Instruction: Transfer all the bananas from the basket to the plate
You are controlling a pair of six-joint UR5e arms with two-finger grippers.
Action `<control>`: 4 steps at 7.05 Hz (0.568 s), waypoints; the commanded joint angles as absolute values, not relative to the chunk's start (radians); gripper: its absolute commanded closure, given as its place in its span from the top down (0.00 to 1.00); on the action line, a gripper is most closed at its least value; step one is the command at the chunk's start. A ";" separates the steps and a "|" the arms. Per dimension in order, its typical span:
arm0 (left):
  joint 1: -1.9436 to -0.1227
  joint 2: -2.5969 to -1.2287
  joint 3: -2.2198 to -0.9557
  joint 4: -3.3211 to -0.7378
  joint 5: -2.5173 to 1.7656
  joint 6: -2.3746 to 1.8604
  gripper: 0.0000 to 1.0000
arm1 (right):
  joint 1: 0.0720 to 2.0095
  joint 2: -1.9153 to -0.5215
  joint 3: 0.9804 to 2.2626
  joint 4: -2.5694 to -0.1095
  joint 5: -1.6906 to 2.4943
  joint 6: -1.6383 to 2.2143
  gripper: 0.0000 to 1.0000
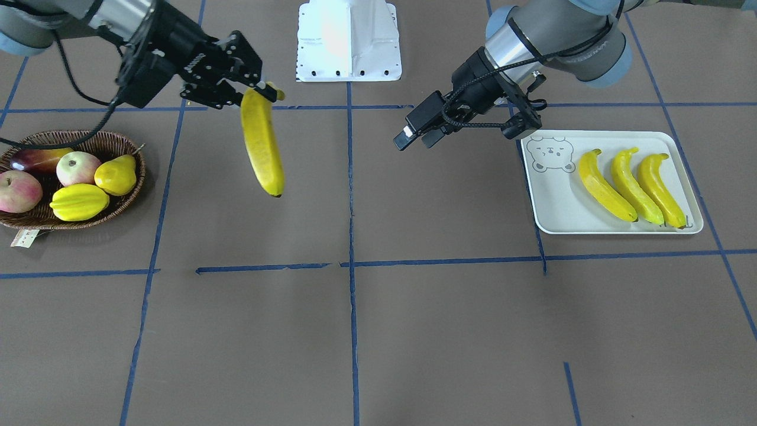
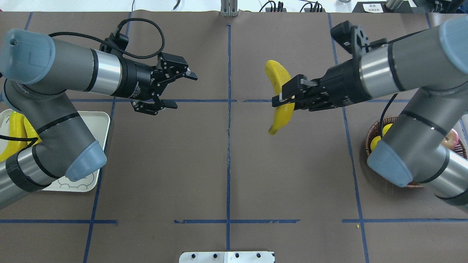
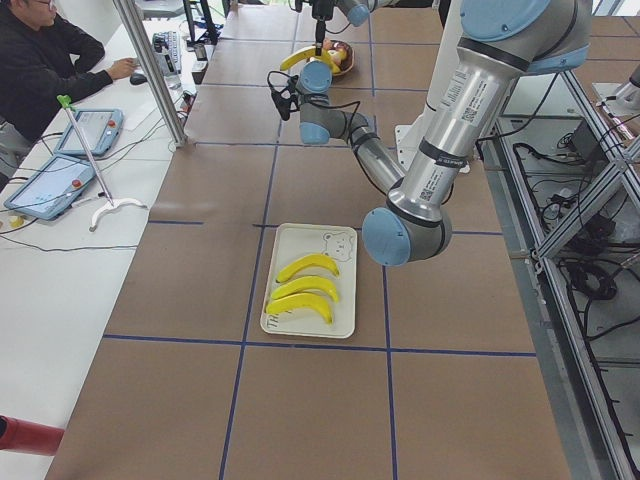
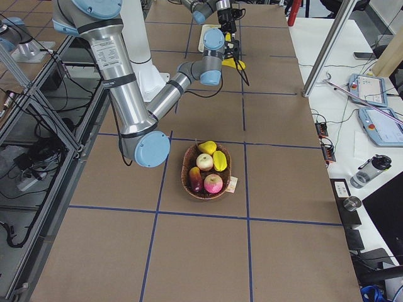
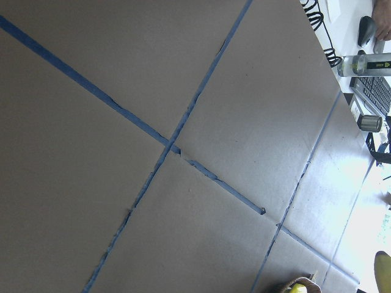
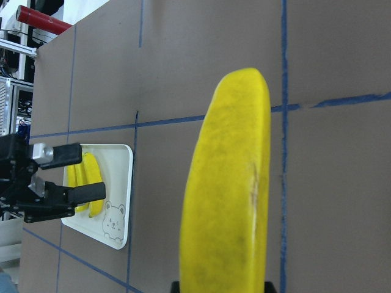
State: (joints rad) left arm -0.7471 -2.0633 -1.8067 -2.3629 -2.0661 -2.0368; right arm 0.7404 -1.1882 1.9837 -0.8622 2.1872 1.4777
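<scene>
My right gripper (image 1: 263,90) is shut on the middle of one banana (image 1: 261,142), which hangs in the air over the table between the basket and the centre line. It also shows in the overhead view (image 2: 278,73) and fills the right wrist view (image 6: 229,183). The wicker basket (image 1: 89,223) holds no banana that I can see. Three bananas (image 1: 630,186) lie side by side on the bear plate (image 1: 556,201). My left gripper (image 2: 182,91) is open and empty, in the air near the plate's inner end.
The basket holds two apples (image 1: 77,167), a pear (image 1: 116,176), a starfruit (image 1: 78,202) and a dark red fruit. The white robot base (image 1: 349,41) sits at the table's far middle. Blue tape lines cross the brown table.
</scene>
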 commanded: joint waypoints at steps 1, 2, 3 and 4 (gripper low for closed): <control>-0.747 -2.111 -1.804 -2.364 -2.065 -2.098 1.00 | 0.577 -1.170 1.994 -0.847 1.984 1.506 0.01; -0.744 -2.132 -1.798 -2.362 -2.065 -2.126 1.00 | 0.556 -1.169 2.000 -0.847 1.970 1.506 0.01; -0.744 -2.172 -1.763 -2.364 -2.065 -2.128 1.00 | 0.539 -1.148 2.000 -0.853 1.954 1.506 0.01; -0.723 -2.196 -1.741 -2.365 -2.063 -2.128 1.00 | 0.528 -1.134 2.000 -0.856 1.942 1.506 0.01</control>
State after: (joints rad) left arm -0.7380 -2.1644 -1.7673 -2.3640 -2.0643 -2.1232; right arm 0.5454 -1.1504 1.9994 -0.8520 1.9603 1.5061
